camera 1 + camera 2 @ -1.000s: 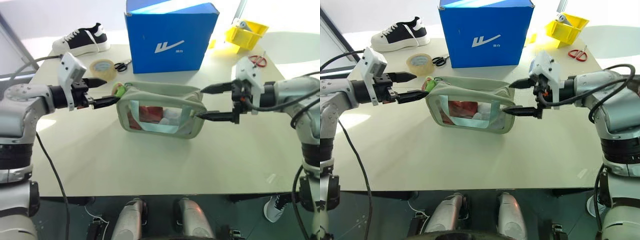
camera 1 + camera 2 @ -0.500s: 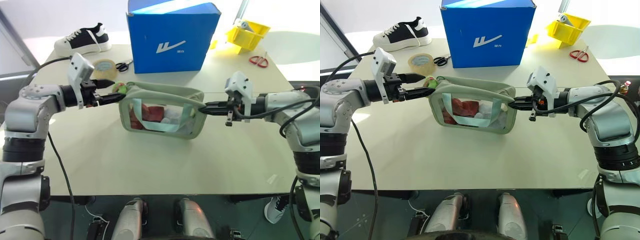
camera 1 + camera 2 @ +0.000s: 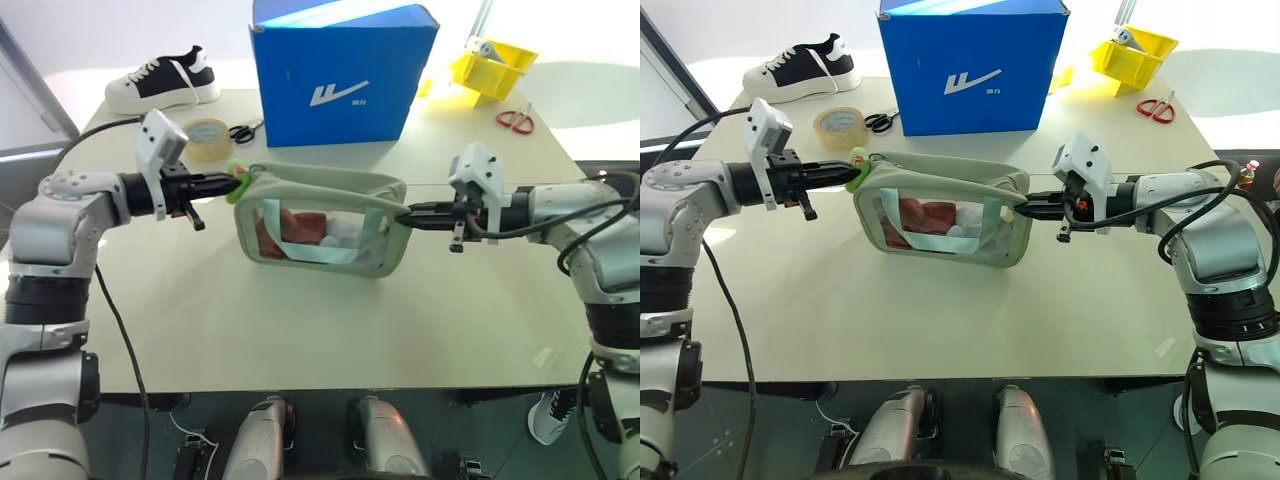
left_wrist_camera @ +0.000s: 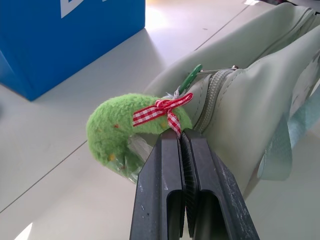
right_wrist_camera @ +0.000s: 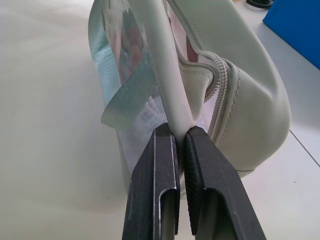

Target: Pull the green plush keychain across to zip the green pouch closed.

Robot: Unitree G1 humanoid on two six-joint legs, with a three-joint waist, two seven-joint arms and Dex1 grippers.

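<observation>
Over the interval, the left gripper (image 4: 181, 137), previously spread wide beside the end of the green pouch (image 3: 320, 232), closed its fingers flat against each other at the green plush keychain (image 4: 131, 131), by its red checked ribbon. The right gripper (image 5: 180, 134), also wide open at first, clamped shut on the pouch's opposite end. Its arm lowered towards level.

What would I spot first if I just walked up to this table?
Probably the big blue box standing at the back of the table. Right in front of it sits the green pouch, stretched between two robot arms: the left claw is pinched on the fuzzy green plush keychain at one end, and the right claw is pinched on the pouch's other end.
</observation>
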